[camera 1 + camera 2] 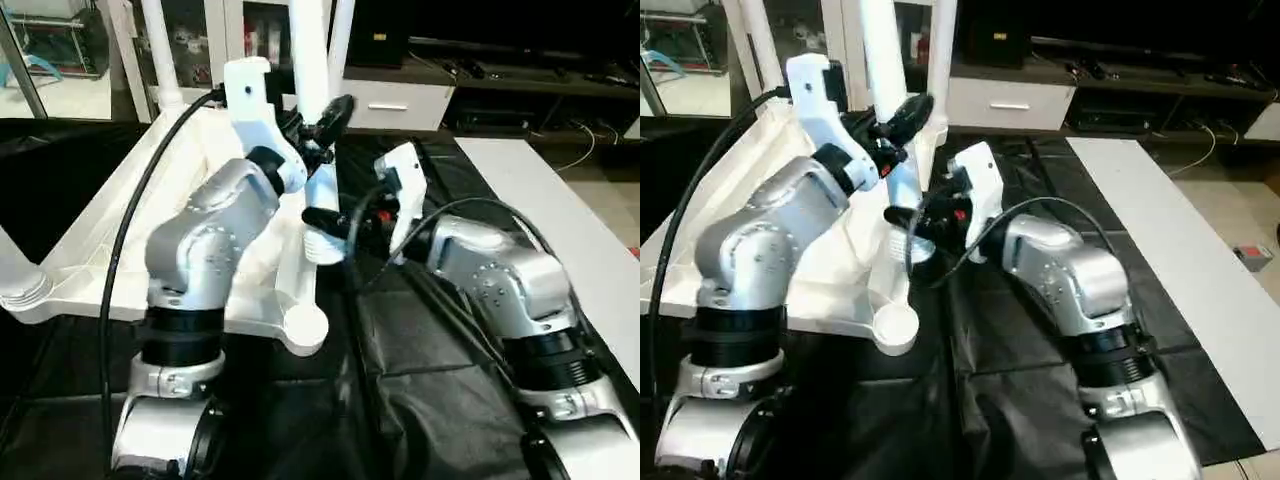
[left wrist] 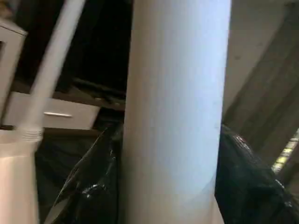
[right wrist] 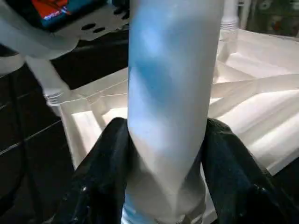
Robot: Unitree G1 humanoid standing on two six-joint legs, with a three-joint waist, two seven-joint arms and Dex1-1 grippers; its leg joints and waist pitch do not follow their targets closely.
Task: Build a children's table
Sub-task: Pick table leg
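Black sheeting (image 1: 420, 340) covers the work surface, with a white cabinet drawer (image 1: 395, 103) and dark shelving behind.

1. Table top (image 1: 90, 250): lies inverted on the sheeting at the robot's left, ribbed underside up, long axis running away from the robot. The near right corner socket (image 1: 305, 328) is empty.

2. Legs fitted: two far legs (image 1: 158, 45) stand upright in the far sockets, and part of another leg base (image 1: 20, 280) shows at the near left corner. Judged from this, three legs are in place and the fourth is still to be seated.

3. Leg in hand (image 1: 310, 60): held close to vertical above the right edge of the top, ribbed end (image 1: 322, 245) down, its other end out of view above. The ribbed end hangs beyond the empty socket, not yet in it.

4. Left claw (image 1: 325, 125): open around the upper shaft.

5. Right claw (image 1: 335, 222): clamped on the shaft just above the ribbed end; its black fingers (image 3: 100, 163) press against both sides.
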